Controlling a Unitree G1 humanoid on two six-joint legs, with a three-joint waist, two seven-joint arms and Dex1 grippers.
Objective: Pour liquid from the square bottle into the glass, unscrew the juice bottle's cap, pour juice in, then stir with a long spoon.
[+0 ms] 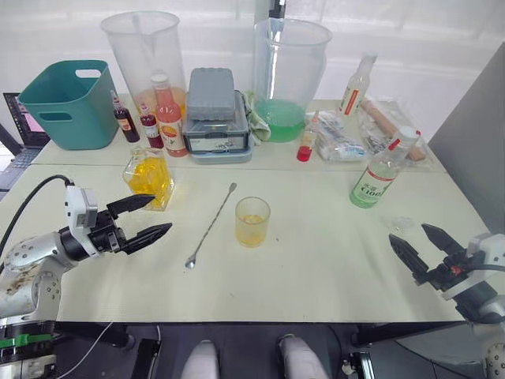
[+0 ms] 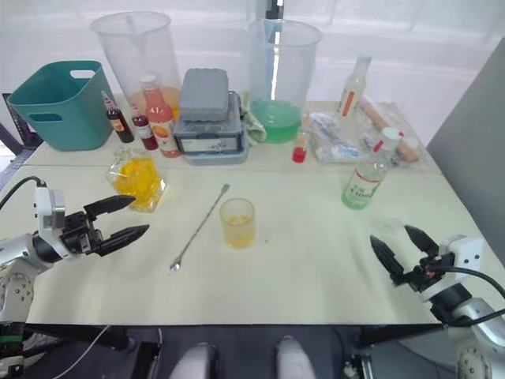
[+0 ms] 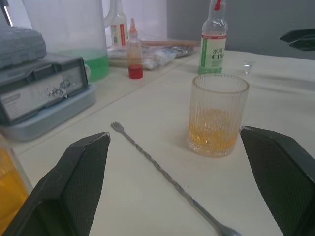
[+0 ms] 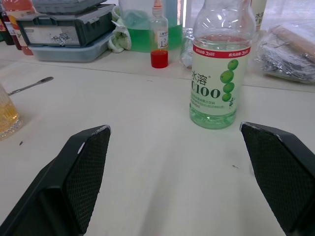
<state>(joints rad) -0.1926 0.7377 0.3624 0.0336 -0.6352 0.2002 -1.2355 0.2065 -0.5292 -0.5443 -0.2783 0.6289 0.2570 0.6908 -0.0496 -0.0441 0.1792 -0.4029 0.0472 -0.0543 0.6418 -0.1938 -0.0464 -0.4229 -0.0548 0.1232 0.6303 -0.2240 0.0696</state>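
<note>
**First pour looks done; juice bottle still to be opened**

The tabletop (image 1: 331, 260) carries everything, and neither arm holds anything. The square bottle (image 1: 149, 178) stands just ahead of the left end effector (image 1: 147, 219), whose fingers are spread wide, and it still has yellow-orange liquid (image 1: 147, 175) in it. Well ahead of the right end effector (image 1: 418, 241), also spread wide, the juice bottle (image 4: 220, 73) stands upright; its green-and-white label reads "C100" with Chinese characters above, under a red band. Its cap (image 1: 405, 136) appears to be still on, so unscrewing and the juice pour remain. The glass (image 3: 216, 115) sits between the two end effectors, nearer the left, with a shallow amber layer at its base, suggesting the first pour is finished. The long spoon (image 1: 211, 224) lies flat beside the glass, apart from it; stirring is not yet done.
</note>
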